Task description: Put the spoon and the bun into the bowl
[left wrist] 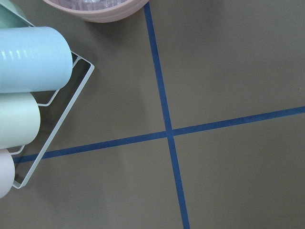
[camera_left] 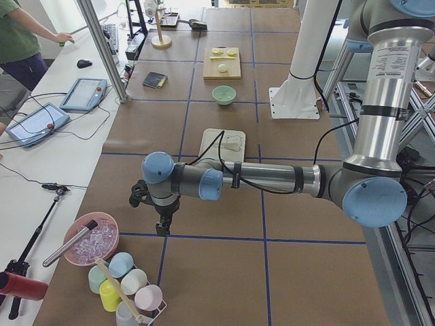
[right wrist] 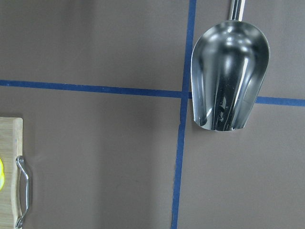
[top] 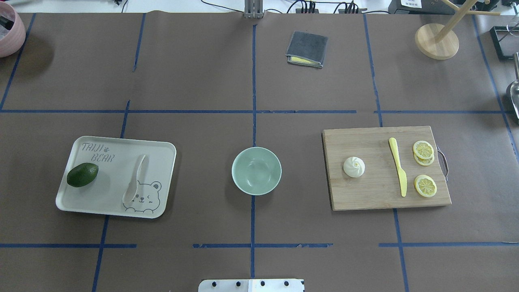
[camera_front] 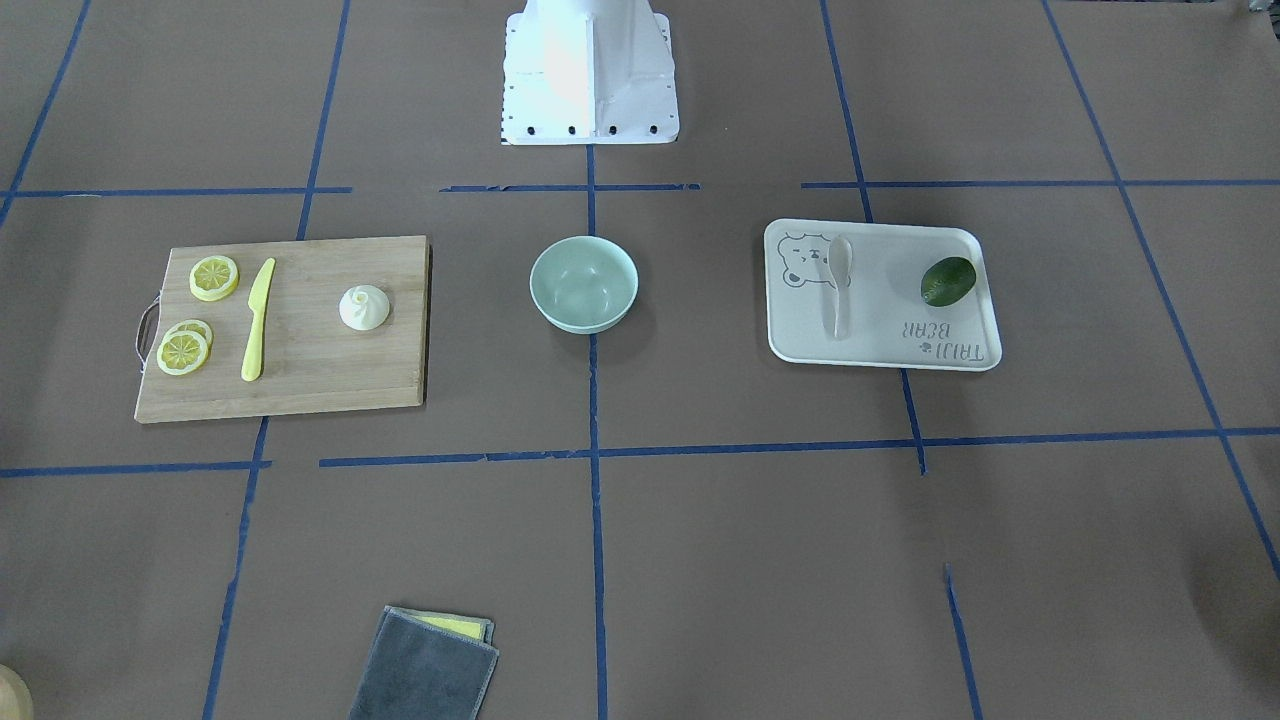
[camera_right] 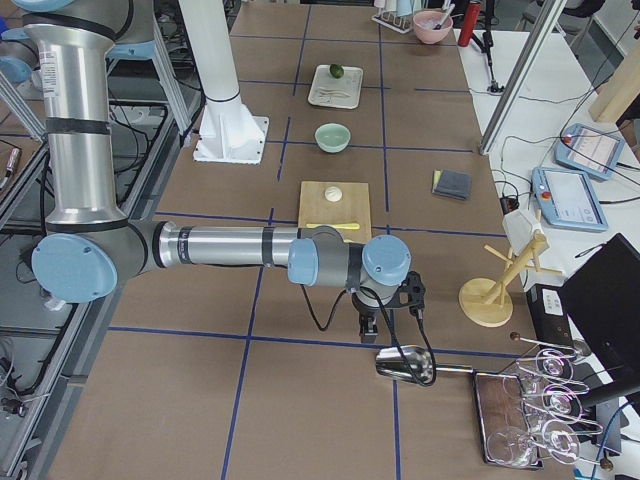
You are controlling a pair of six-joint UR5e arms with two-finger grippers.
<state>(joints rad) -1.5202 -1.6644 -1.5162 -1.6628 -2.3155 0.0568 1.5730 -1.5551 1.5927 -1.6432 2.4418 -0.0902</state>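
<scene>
The off-white spoon (top: 134, 182) lies on a pale tray (top: 113, 190) at the table's left; it also shows in the front view (camera_front: 838, 285). The cream bun (top: 354, 167) sits on a wooden cutting board (top: 377, 194) at the right. The mint-green bowl (top: 256, 170) stands empty in the middle. My left gripper (camera_left: 163, 227) hangs over the far left end of the table, my right gripper (camera_right: 368, 328) over the far right end. Both are far from the objects, and I cannot tell whether they are open or shut.
A dark green fruit (top: 82, 174) lies on the tray. A yellow knife (top: 398, 172) and lemon slices (top: 425, 185) lie on the board. A grey cloth (top: 307, 49) lies at the far side. A metal scoop (right wrist: 229, 81) lies under the right wrist, a cup rack (left wrist: 28, 95) under the left.
</scene>
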